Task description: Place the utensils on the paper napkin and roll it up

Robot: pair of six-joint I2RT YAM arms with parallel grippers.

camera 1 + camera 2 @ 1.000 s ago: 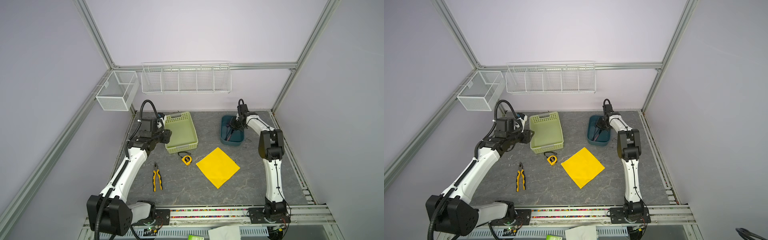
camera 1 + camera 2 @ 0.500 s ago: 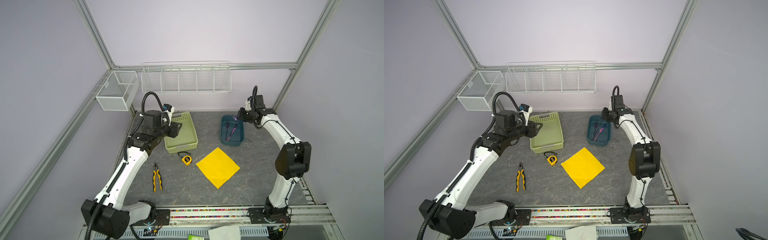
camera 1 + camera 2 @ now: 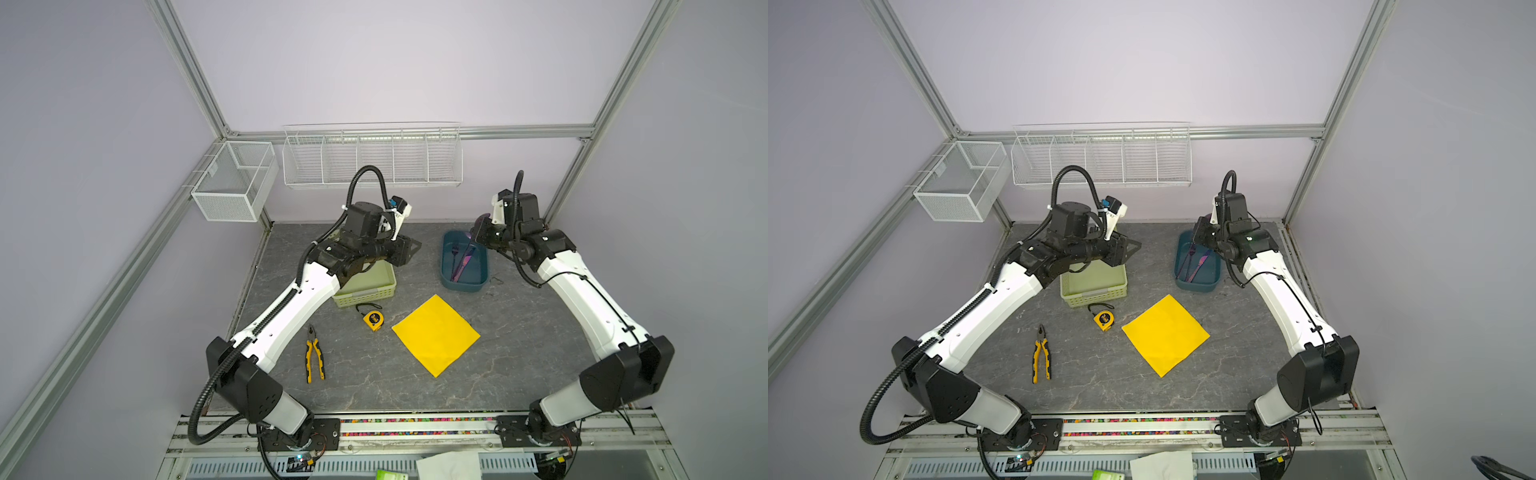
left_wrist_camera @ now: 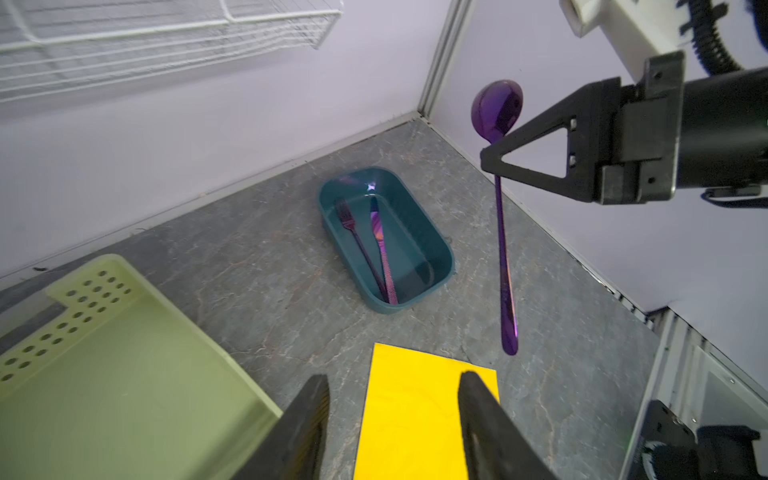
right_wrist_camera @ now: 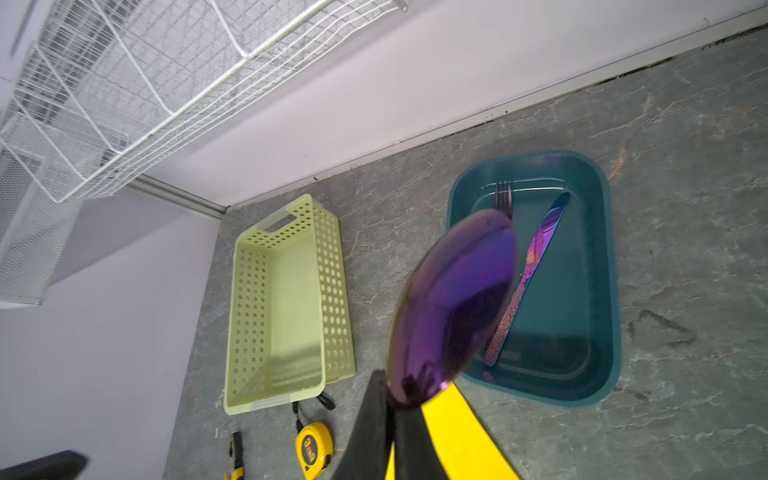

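- Left wrist view: the right gripper (image 4: 488, 160) is clenched on the spoon (image 4: 503, 257) just under its bowl. The handle hangs free in the air and touches nothing. The fork (image 4: 358, 243) and knife (image 4: 381, 249) lie side by side in the teal bin (image 4: 436, 245). The left gripper (image 4: 395, 424) is released, with nothing between its fingers.
- Right wrist view: the spoon's purple bowl sits close to the lens, with the dark fingers (image 5: 374, 432) pinched at its neck. The tape measure (image 5: 313, 449) has a dark face, but its marking is too blurred to read.
- In both top views the paper napkin (image 3: 435, 334) lies flat and bare on the table (image 3: 374, 386), apart from the bin. By my reading the task has barely begun. One utensil is lifted and none is placed. What remains is setting the utensils on the sheet and rolling it up. No brand or writing can be read anywhere, including on the pliers (image 3: 313, 359).
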